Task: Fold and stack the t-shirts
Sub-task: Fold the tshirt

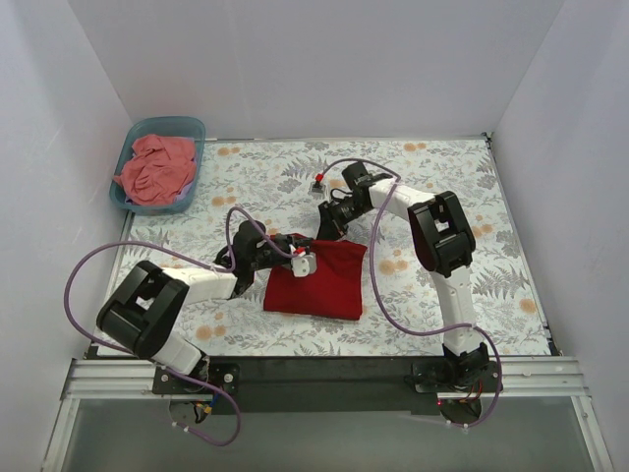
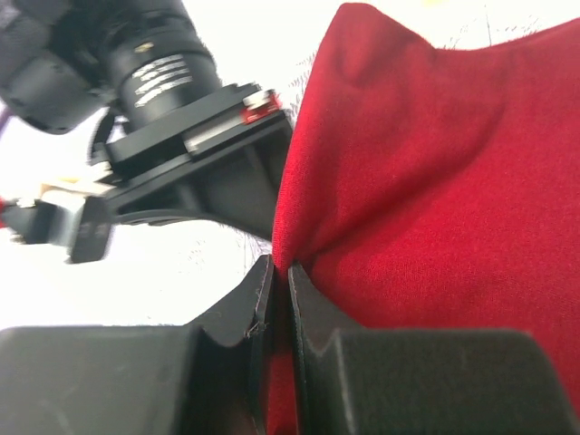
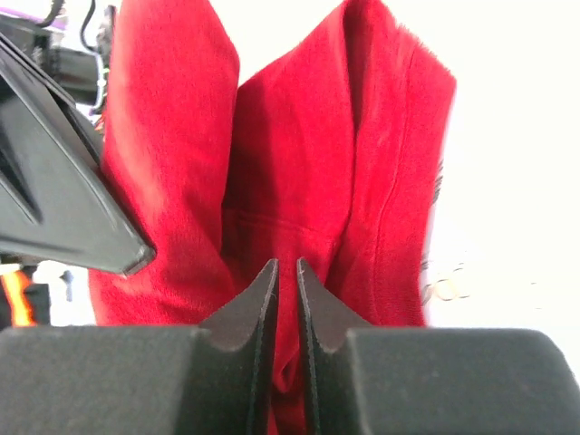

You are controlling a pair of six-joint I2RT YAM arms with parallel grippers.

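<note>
The crimson red t-shirt (image 1: 319, 280) lies partly folded at the middle of the table, its far edge lifted. My left gripper (image 1: 298, 258) is shut on the middle of the shirt's far edge; in the left wrist view the red cloth (image 2: 426, 172) is pinched between the jaws (image 2: 280, 272). My right gripper (image 1: 327, 224) is shut on the far edge; in the right wrist view a fold of red cloth (image 3: 299, 154) runs between the nearly closed jaws (image 3: 286, 267). The two grippers are close together. The salmon-pink t-shirt (image 1: 155, 169) lies crumpled in the teal tub (image 1: 193, 128).
The tub stands at the far left corner against the white wall. A small black and red wrist camera is held above the floral tablecloth beyond the right gripper. Purple cables loop over both arms. White walls enclose the table on three sides.
</note>
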